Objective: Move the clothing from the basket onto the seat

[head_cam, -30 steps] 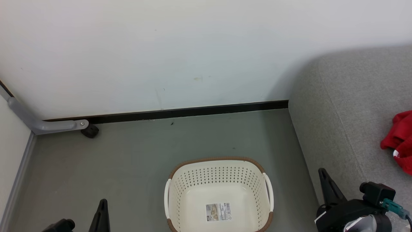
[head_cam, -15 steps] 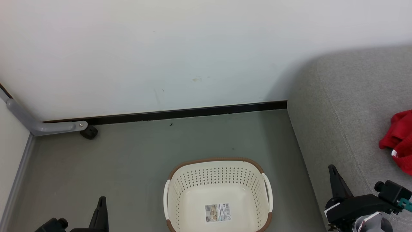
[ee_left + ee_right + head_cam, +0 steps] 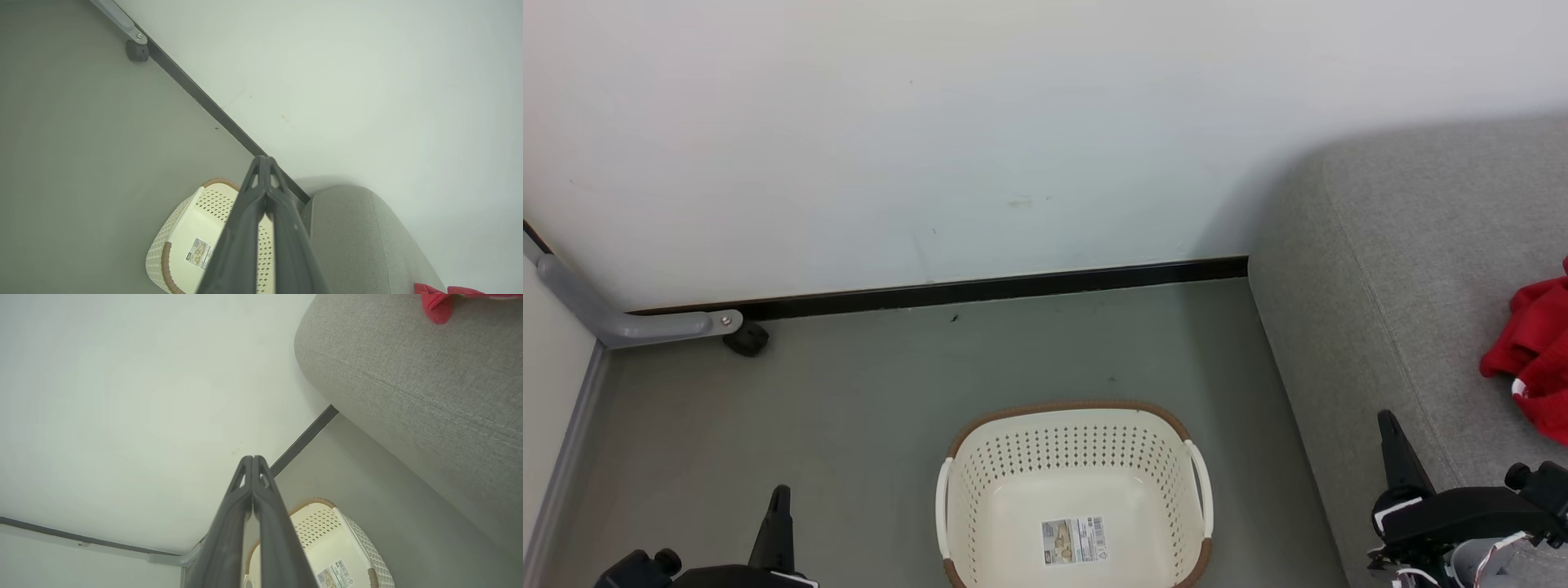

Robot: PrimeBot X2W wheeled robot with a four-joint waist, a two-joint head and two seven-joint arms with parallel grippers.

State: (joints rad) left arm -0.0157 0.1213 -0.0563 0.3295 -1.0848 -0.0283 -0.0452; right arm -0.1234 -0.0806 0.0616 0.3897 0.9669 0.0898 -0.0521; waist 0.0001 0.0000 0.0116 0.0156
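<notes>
Sitting upright on the grey floor (image 3: 866, 408), the basket (image 3: 1066, 406) is near the seat's (image 3: 1405, 269) left side with a strip of floor between them. Its near rim is cut off by the bottom edge of the head view. A barcode label (image 3: 1075, 539) lies on the basket floor; the print is too small to read. In the left wrist view the dark fingers cover the middle of the basket, and in the right wrist view part of it is hidden the same way.

The clothing (image 3: 1531, 351) lies on the seat at the far right, a bunched red heap cut off by the frame edge, so its full extent cannot be told. One bit of white trim is visible; lettering or a logo can't be made out. Both wrist views catch just a red sliver of it at a frame edge.

The left end effector (image 3: 781, 496) is at lower left above the floor, closed on nothing, fingers pressed together, with its body mostly cut off. The right end effector (image 3: 1388, 426) is at lower right over the seat's front edge — also closed and gripping nothing, well apart from the clothing.

Behind is a white wall (image 3: 931, 122) with a dark baseboard (image 3: 1013, 286). A grey metal bar (image 3: 629, 325) with a black caster (image 3: 745, 339) stands at the left, its upper end running out of frame.
</notes>
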